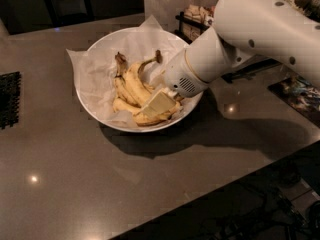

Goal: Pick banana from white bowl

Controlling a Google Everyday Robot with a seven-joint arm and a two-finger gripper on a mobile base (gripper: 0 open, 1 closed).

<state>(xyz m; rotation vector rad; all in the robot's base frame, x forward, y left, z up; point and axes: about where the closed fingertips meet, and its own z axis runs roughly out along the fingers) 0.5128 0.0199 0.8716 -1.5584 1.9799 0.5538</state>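
The white bowl [95, 49], lined with crinkled white paper, stands on the grey counter at centre left. Several yellow bananas lie in it. The banana [134, 83] is the thickest one, in the middle, and its long stem curves up to a dark knob near the bowl's far side. A smaller banana [120, 91] lies to its left and another [142, 119] along the near rim. My gripper [161, 104] reaches into the bowl from the right and sits low on the right ends of the bananas. The white arm hides the bowl's right rim.
A dark rack with packets [192, 19] stands behind the bowl, partly behind the arm. A black mat [9, 99] lies at the left edge. A dark flat item [300, 91] lies at the right. The counter's front edge runs diagonally at lower right.
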